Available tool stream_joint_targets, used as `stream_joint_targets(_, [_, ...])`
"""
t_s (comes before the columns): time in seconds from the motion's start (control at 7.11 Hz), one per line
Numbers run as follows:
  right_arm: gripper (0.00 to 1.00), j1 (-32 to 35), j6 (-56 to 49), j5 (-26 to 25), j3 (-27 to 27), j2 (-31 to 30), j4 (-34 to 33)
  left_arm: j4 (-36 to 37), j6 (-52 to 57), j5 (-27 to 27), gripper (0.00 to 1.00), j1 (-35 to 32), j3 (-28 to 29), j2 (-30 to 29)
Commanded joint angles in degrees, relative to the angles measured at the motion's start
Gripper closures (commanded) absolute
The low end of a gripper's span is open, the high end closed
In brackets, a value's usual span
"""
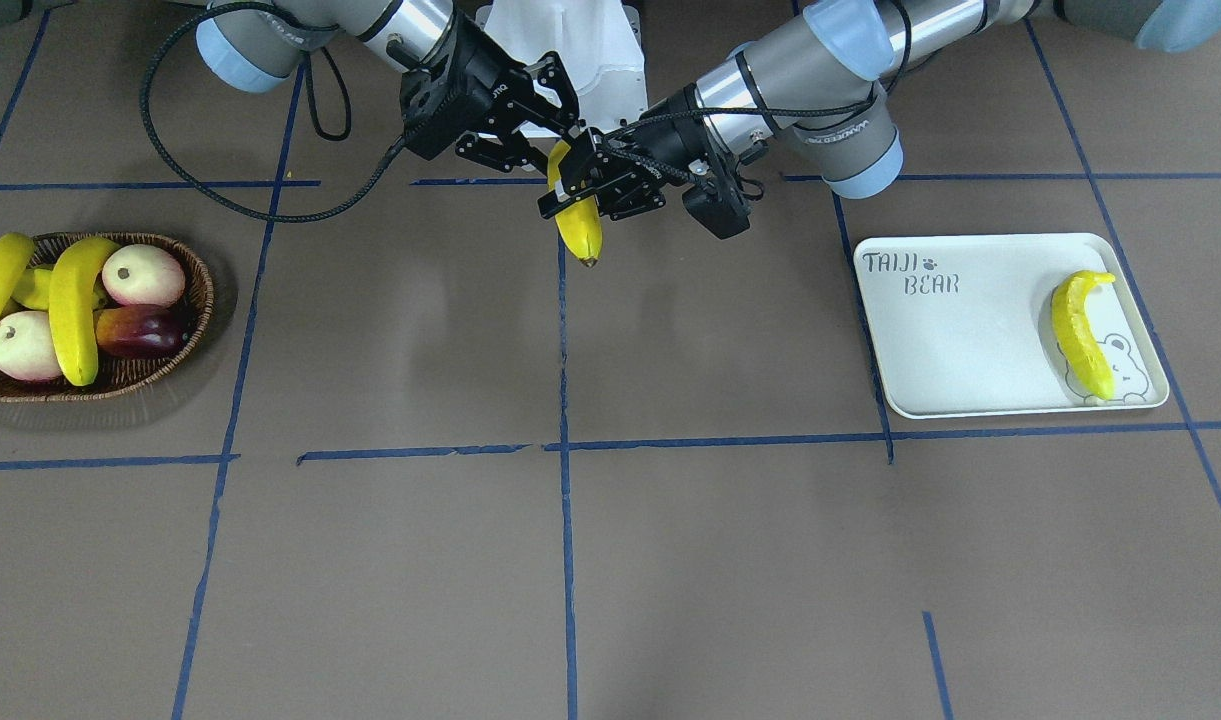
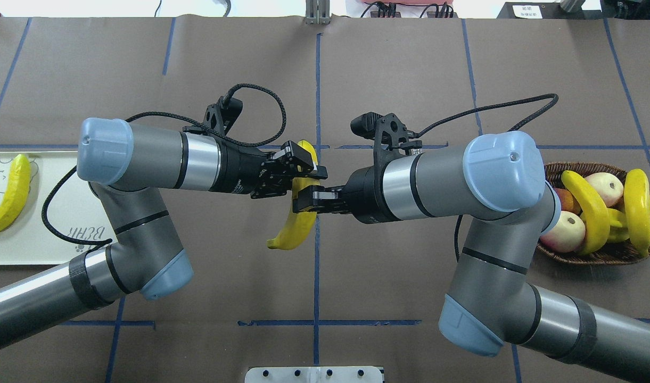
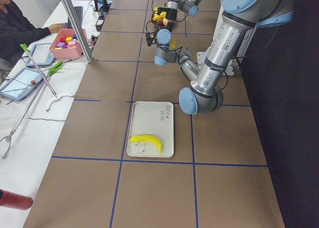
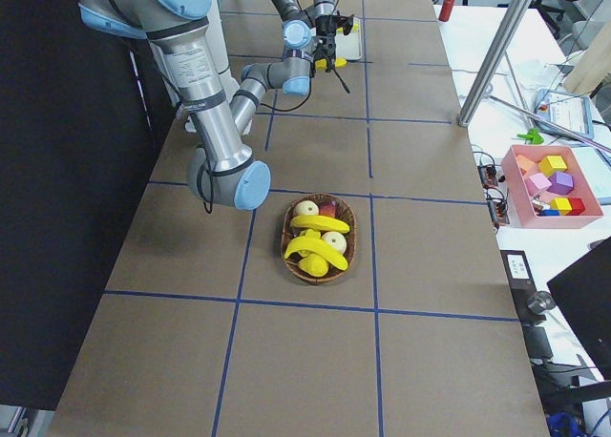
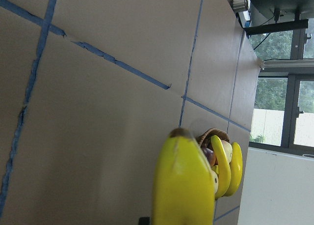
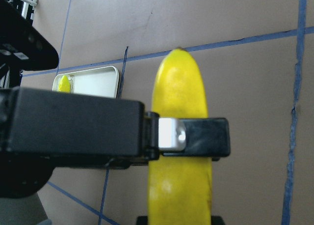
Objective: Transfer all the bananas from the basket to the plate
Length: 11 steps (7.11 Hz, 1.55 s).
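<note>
At the right in the front view, the plate [image 1: 970, 340] carries one delivered banana [image 1: 1080, 330]. At the left edge, the basket [image 1: 140, 380] has three basket bananas [image 1: 73, 310] in it. The step in hand looks like a mid-air hand-over of the second fruit. Next, the right gripper [image 1: 550, 145] would need to let go and back away, and the left arm would swing to the plate.

Farther back, at top centre, the carried banana [image 1: 580, 225] hangs tip-down. The left gripper [image 1: 582, 190] is closing across its middle. The right gripper's fingers flank the banana's upper end, but whether they press on it cannot be told.
</note>
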Motion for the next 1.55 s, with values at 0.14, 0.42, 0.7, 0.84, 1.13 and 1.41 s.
stream_joint_targets(0.14, [0.00, -0.6, 0.7, 0.0, 0.6, 0.0, -0.2, 3.0, 0.0, 0.0, 1.00, -1.0, -0.6, 0.1])
stream_joint_targets(0.42, [0.00, 0.5, 0.7, 1.2, 3.3, -1.4, -0.4, 9.4, -0.1, -0.3, 1.00, -3.3, -0.8, 0.1])
stream_joint_targets(0.7, [0.00, 2.1, 0.7, 1.6, 7.6, -8.1, -0.7, 20.6, 0.1, -3.3, 1.00, -10.0, -4.2, 4.5])
stream_joint_targets(0.84, [0.00, 4.2, 0.7, 1.6, 9.8, -10.6, -3.4, 28.9, 4.6, -4.1, 1.00, -12.8, -9.2, 7.9])
stream_joint_targets(1.13, [0.00, 10.2, -1.1, 1.9, 14.8, -12.1, -20.4, 39.3, 21.9, -3.2, 1.00, -13.6, -18.0, 23.7])
stream_joint_targets(1.41, [0.00, 13.2, -16.8, 2.0, 15.0, -15.5, -30.3, 39.7, 32.2, 0.7, 1.00, -13.9, -15.9, 33.5])
